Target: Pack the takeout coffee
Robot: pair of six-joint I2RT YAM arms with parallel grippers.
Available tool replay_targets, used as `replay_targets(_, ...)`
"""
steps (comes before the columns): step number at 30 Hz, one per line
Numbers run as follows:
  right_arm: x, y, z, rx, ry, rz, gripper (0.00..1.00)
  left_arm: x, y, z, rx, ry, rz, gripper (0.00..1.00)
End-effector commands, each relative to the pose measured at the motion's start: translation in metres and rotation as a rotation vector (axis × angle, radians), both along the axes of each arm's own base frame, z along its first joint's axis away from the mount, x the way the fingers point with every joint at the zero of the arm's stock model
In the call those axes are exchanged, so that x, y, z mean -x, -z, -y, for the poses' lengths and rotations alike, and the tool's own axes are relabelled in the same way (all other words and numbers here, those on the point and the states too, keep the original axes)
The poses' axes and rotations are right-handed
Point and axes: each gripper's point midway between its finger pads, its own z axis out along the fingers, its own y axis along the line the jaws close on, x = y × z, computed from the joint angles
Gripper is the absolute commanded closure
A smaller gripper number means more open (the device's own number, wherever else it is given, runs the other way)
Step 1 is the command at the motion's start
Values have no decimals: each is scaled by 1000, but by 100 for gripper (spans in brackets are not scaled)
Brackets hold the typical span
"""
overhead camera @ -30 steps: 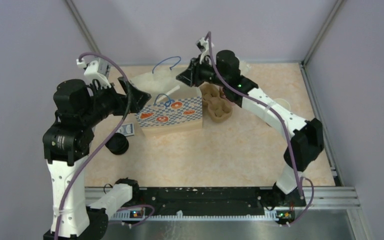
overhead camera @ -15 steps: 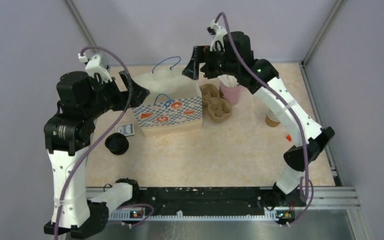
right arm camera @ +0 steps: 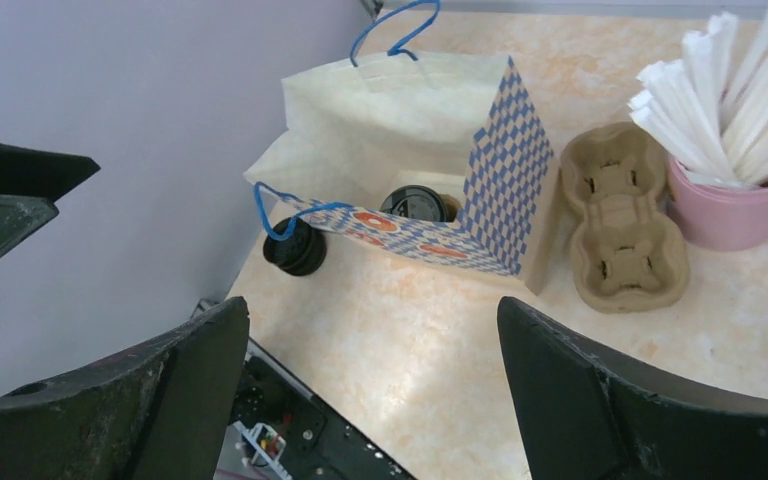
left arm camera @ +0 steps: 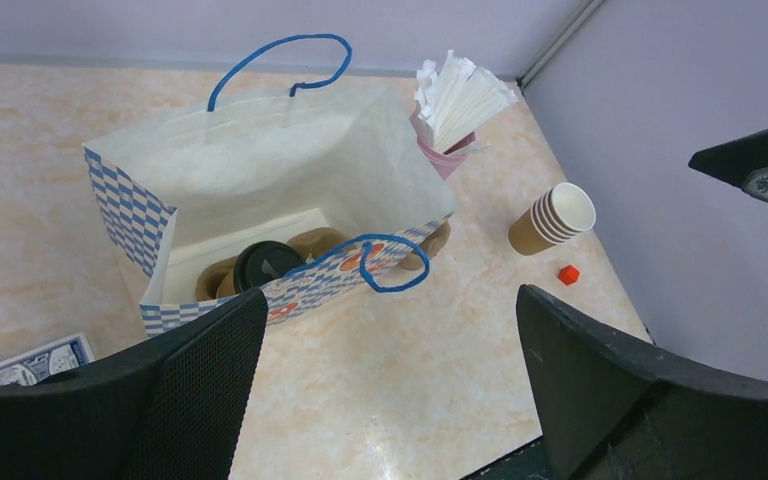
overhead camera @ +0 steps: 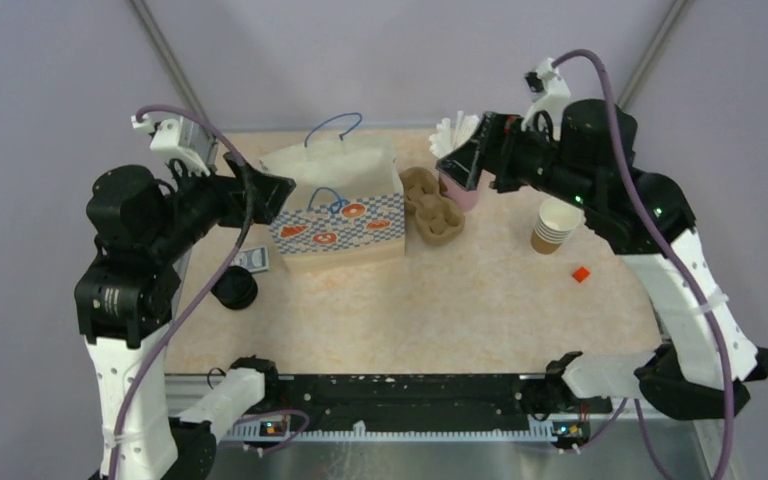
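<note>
The coffee (left arm camera: 265, 265) is sat lid-up down in the paper bag (left arm camera: 260, 170), apparently wedged in a cardboard holder (left arm camera: 215, 278) so tipping is avoided, and the bag is parked open-mouthed near the far edge of the table (overhead camera: 480, 300). The left gripper (left arm camera: 390, 300) is held high off the bag's left side and the right gripper (right arm camera: 372, 310) is raised up by the pink straw cup (right arm camera: 730, 215). Both are tilted toward the bag with jaws spread wide and nothing pinched, so packing looks pretty much done.

Hemmed in by pale lilac walls (overhead camera: 380, 50) across the top and down both sides. Slanted grey metal posts (overhead camera: 165, 55) in both upper corners. Beige marbled tabletop (overhead camera: 480, 300) mid-frame, softly and evenly lit. Black rail (overhead camera: 410, 388) along the bottom, brushed metal strip (overhead camera: 440, 462) beneath.
</note>
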Motion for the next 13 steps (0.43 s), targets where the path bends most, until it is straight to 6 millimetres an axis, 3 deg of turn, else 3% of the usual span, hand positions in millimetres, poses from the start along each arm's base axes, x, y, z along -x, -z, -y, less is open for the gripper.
replay_targets(1, 3, 0, 27, -32, 128, 19, 7, 5, -16, 2, -3, 25, 105, 1)
replay_targets(7, 16, 3, 38, -127, 158, 27, 8, 11, -7, 0, -14, 21, 93, 1)
replay_targets(13, 15, -5, 37, -143, 153, 47, 8, 14, -6, -1, -16, 20, 95, 1)
